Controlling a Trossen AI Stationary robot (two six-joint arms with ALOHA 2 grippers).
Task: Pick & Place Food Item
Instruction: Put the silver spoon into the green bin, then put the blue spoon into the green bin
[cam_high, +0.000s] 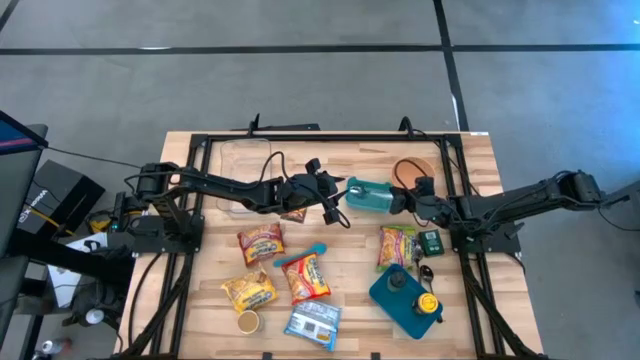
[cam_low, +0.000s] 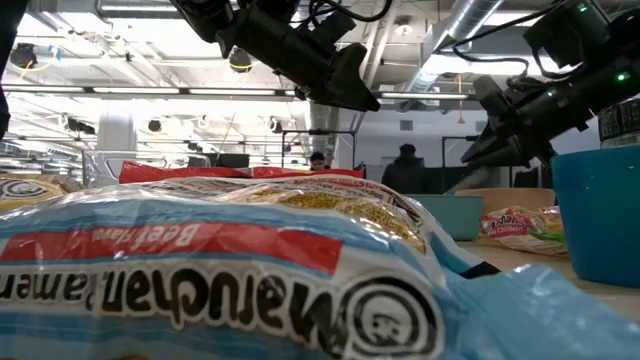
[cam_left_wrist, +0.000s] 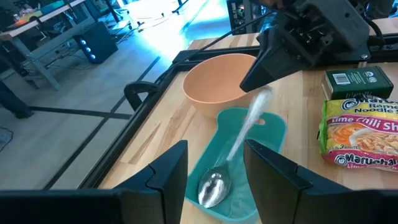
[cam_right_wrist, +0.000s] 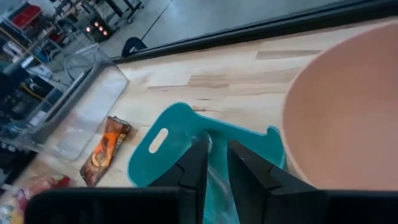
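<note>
Your right gripper (cam_left_wrist: 261, 78) is clamped on the clear-handled metal spoon (cam_left_wrist: 214, 185) over the teal plastic bin. Your left gripper (cam_left_wrist: 214, 163), fingers apart, hovers just short of it. Next, I judge, you set the spoon down.

**Tabletop tally: noodles out in front**

Here's the count. Five plastic noodle packets: three red-and-yellow ones (cam_high: 260, 243), one blue-and-white packet (cam_high: 313, 324), one lime-chili packet (cam_high: 397, 247). Add one small orange-brown snack wrapper (cam_right_wrist: 106, 149). Two teal plastic bins, a lighter bin (cam_high: 368, 196) and a darker bin (cam_high: 400, 312). More than one silver metal spoon. Singles now: one peach round bowl (cam_left_wrist: 221, 84), one green carton (cam_high: 431, 242), one clear plastic bin (cam_high: 238, 175).
</note>
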